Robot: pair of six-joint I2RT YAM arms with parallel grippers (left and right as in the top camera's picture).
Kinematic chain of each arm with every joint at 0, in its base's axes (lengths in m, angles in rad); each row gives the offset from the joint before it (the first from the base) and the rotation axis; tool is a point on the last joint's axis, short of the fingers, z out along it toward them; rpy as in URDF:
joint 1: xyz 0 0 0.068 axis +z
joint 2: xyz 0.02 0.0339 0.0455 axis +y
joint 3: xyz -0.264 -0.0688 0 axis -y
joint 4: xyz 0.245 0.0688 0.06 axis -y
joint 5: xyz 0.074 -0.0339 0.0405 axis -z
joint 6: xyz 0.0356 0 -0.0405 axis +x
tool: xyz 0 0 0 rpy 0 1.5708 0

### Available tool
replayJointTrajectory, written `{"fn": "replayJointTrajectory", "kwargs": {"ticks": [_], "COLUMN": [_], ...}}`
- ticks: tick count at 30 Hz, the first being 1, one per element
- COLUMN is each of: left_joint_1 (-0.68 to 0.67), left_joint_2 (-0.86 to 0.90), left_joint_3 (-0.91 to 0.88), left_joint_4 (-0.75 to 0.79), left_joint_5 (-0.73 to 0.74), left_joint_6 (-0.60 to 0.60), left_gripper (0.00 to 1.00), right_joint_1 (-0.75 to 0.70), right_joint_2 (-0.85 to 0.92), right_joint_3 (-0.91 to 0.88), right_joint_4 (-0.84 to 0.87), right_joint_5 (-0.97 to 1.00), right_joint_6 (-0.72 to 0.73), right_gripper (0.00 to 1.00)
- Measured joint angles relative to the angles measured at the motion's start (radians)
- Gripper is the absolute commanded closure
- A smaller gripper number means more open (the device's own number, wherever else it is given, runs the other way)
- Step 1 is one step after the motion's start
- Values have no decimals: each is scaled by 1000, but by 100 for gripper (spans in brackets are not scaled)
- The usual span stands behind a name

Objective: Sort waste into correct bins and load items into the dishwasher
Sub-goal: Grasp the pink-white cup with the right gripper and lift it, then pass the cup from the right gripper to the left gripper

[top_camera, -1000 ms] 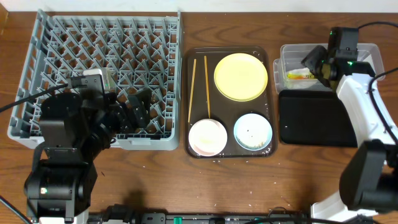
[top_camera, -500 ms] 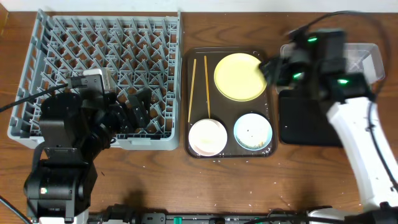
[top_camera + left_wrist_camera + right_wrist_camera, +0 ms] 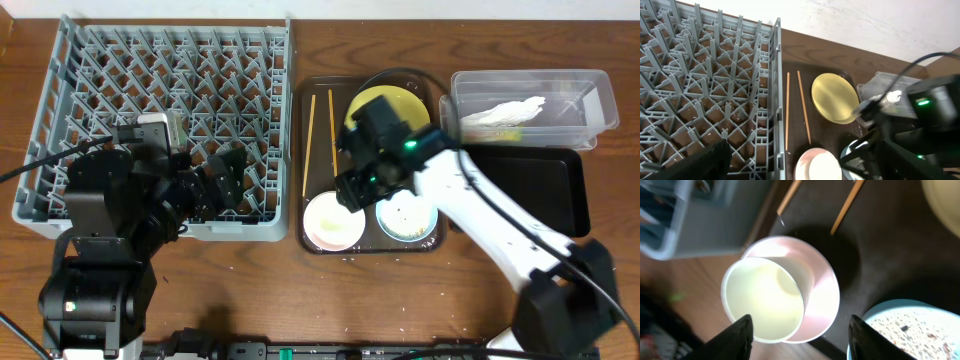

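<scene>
White cup [image 3: 762, 307] sits in white bowl [image 3: 826, 297]; right jaws spread above.

No readable text, label, brand, number or sign shows in any view

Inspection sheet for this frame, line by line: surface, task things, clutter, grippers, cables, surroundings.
Surface: wooden table.
Job's things: dish rack, no dishes visible in it. On the brown tray: chopsticks, yellow plate, white cup inside white bowl, light blue bowl holding crumbs. Tissue in clear tub. Black tray, nothing seen in it.
Clutter: nothing seen.
Grippers: right gripper open above the cup; left gripper over the rack's front, state unclear.
Cables: black cable by the left arm; another loops over the plate.
Surroundings: white wall.
</scene>
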Motion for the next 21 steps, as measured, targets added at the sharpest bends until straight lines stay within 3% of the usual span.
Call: {"fn": "replayJointTrajectory", "kwargs": {"ticks": [2, 4, 7, 14, 21], "left_joint_1": [0, 0, 0, 0, 0], "left_joint_2": [0, 0, 0, 7, 30], "left_joint_3": [0, 0, 0, 0, 0], "left_joint_4": [-1, -1, 0, -8, 25], "left_joint_5": [0, 0, 0, 4, 87], "left_joint_6": [0, 0, 0, -1, -21], "left_gripper": [7, 7, 7, 7, 7], "right_joint_1": [15, 25, 26, 13, -103], "right_joint_2": [41, 84, 127, 88, -143], "right_joint_3": [0, 0, -1, -2, 8], "right_joint_4": [6, 19, 23, 11, 71], "right_joint_5": [40, 69, 79, 90, 60], "right_joint_6": [10, 21, 39, 47, 11], "right_gripper": [56, 81, 95, 99, 99]}}
